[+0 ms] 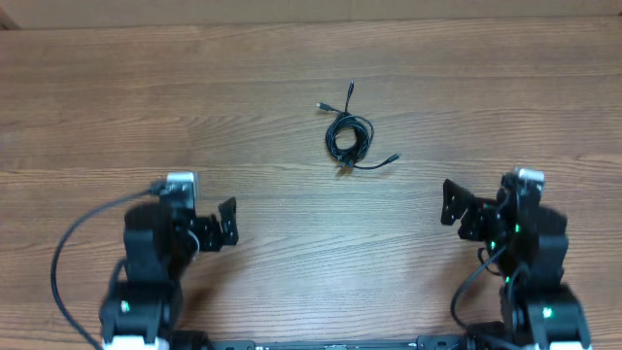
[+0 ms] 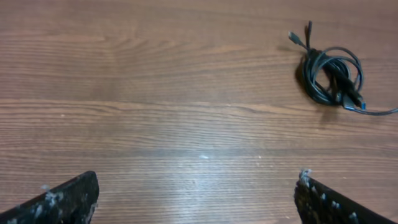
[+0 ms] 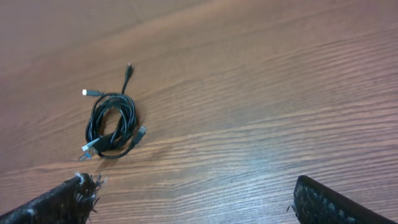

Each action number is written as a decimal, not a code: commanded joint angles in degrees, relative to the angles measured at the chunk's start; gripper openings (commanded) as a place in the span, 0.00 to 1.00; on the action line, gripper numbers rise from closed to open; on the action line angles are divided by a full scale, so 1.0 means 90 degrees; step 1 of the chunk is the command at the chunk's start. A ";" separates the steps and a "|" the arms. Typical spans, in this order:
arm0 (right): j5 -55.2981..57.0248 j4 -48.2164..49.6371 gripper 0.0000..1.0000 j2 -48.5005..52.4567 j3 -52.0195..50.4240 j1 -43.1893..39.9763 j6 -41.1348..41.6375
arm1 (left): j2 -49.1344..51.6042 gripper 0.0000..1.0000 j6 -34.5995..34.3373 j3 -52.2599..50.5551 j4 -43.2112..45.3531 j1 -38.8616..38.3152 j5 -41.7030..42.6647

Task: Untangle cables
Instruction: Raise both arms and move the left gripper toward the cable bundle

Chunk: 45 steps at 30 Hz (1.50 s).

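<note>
Cables [image 1: 348, 137] in tangle on table [image 1: 146, 87]

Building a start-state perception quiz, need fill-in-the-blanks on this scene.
1. The tangled bundle of thin black cables lies on the brown ____ table.
2. The left gripper and right gripper are both ____.
3. The cables are held by ____ gripper.
Missing: wooden; open; neither.

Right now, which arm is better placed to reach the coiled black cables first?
The right, slightly. The right gripper sits nearer the cable bundle than the left gripper, and one loose plug end trails toward its side. Both are open.
</note>
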 commanded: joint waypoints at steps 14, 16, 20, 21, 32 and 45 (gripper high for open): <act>-0.0712 -0.1333 1.00 0.2429 0.2268 -0.0015 -0.0158 | 0.2081 1.00 -0.0806 0.2730 -0.2336 -0.0002 0.0500; -0.1098 -0.1195 1.00 0.2424 0.2268 -0.0015 -0.0160 | 0.2081 1.00 -0.1110 0.2730 -0.1817 -0.0002 0.0697; -0.1365 -0.1020 1.00 0.2424 0.2268 -0.0015 -0.0163 | 0.2130 1.00 -0.1139 0.2759 -0.0457 -0.0005 0.1549; -0.1367 -0.1015 1.00 0.2424 0.2268 -0.0015 -0.0160 | 0.2181 1.00 -0.1173 0.2805 -0.0267 -0.0012 0.1695; -0.1180 -0.1073 1.00 0.2424 0.2268 -0.0015 -0.0160 | 0.4517 1.00 -0.1073 0.5153 -0.1365 -0.1115 0.0401; -0.1183 -0.1166 1.00 0.2424 0.2268 -0.0015 -0.0160 | 0.7461 1.00 -0.1491 0.5935 -0.0155 -0.2543 0.0566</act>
